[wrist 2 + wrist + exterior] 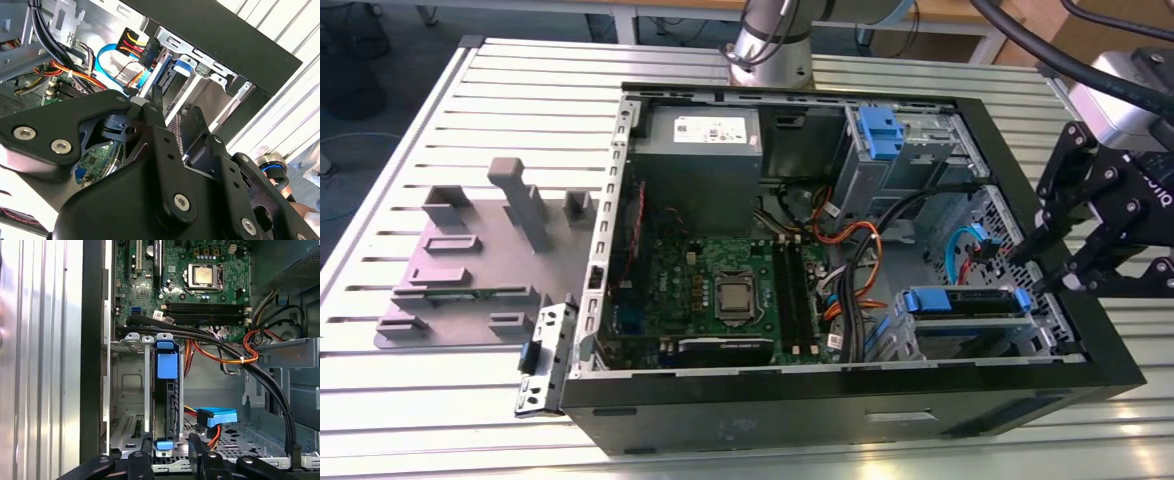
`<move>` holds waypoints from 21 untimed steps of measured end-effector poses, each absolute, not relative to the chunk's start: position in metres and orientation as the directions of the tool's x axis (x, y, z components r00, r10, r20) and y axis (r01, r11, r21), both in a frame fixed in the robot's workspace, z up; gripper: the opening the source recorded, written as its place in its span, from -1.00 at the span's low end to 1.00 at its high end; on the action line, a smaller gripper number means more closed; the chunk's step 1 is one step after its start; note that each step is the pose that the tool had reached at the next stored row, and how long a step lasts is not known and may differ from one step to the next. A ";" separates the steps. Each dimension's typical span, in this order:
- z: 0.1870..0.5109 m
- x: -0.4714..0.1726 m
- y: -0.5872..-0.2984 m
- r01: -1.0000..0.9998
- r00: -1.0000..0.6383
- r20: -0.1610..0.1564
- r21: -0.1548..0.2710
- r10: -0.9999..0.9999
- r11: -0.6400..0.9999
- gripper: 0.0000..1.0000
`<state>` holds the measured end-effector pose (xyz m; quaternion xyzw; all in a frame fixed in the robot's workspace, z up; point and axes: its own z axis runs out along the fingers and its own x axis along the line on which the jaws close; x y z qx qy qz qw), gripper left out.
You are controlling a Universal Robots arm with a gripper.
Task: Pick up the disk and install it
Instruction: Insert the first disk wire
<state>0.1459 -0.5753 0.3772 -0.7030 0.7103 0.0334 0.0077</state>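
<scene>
Several black cables (240,357) cross beside the seated disk (166,405), end effector (170,450) parted astride it

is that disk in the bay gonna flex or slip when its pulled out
Probably rigid: the disk looks like a flat, hard slab standing on edge in the grey metal bay. Its blue carrier bracket looks smooth, so possibly slippery.

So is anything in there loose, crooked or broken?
Nothing looks broken. The disk sits straight in its bay near the tool. One oddity: a blue cable plug lies loose on the case floor, apparently unconnected.
</scene>
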 end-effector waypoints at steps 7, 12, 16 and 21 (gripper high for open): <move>0.377 0.147 -0.573 -0.999 -0.011 -0.058 0.037 -0.998 0.009 -0.18; 0.377 0.148 -0.571 -0.999 -0.011 -0.058 0.037 -0.998 0.009 -0.18; 0.377 0.148 -0.570 -0.999 -0.011 -0.058 0.037 -0.998 0.009 -0.18; 0.377 0.148 -0.567 -0.999 -0.011 -0.058 0.037 -0.998 0.009 -0.18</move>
